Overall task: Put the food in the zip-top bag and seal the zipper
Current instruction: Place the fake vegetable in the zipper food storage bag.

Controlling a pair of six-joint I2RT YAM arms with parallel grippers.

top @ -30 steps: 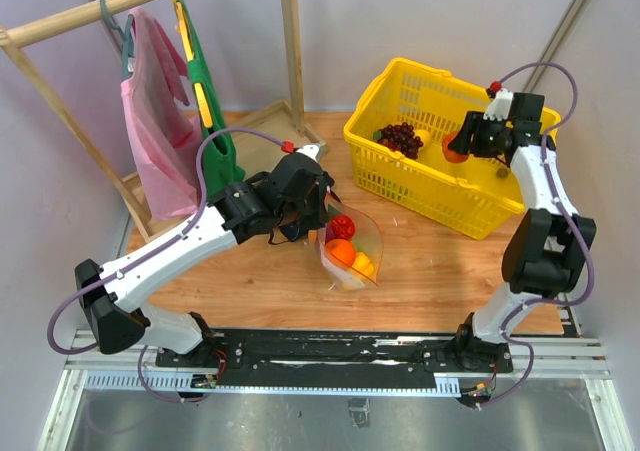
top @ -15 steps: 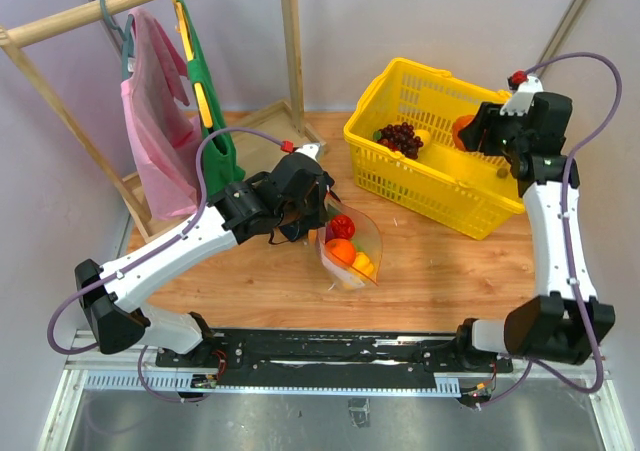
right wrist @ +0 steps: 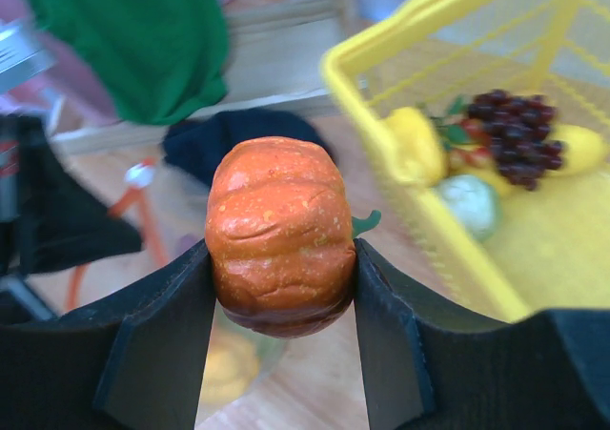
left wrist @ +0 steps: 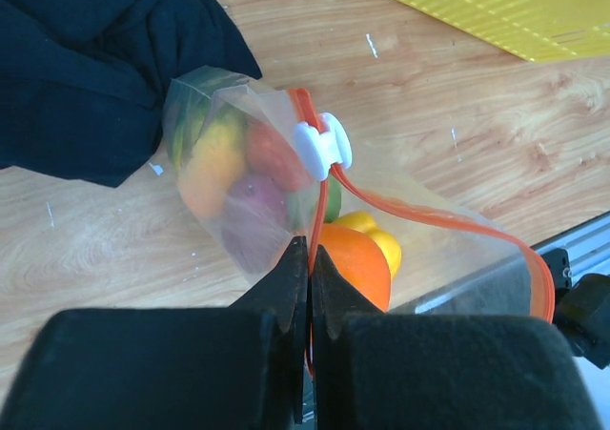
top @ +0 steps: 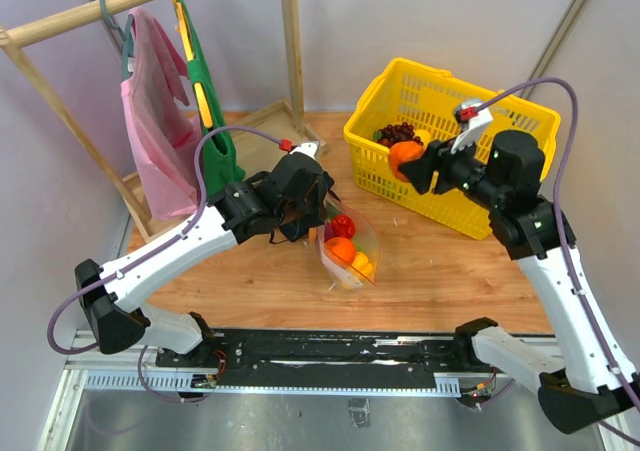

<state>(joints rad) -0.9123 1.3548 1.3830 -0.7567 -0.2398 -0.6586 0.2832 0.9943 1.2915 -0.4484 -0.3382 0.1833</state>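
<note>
Our left claw (left wrist: 308, 258) pinches the zipper (left wrist: 419, 216) to hold the zip-top bag (left wrist: 229, 211) agape, so our right claw (right wrist: 281, 301), clamping a ridged orange toy (right wrist: 278, 230), can drop it in.

The left arm (top: 180, 246) stretches forward, well above the table, the left gripper (left wrist: 307, 258) with its jaws pinched together. The right arm (top: 560, 271) stands high, the right gripper (right wrist: 281, 268) with its jaws clamped partway apart.
</note>
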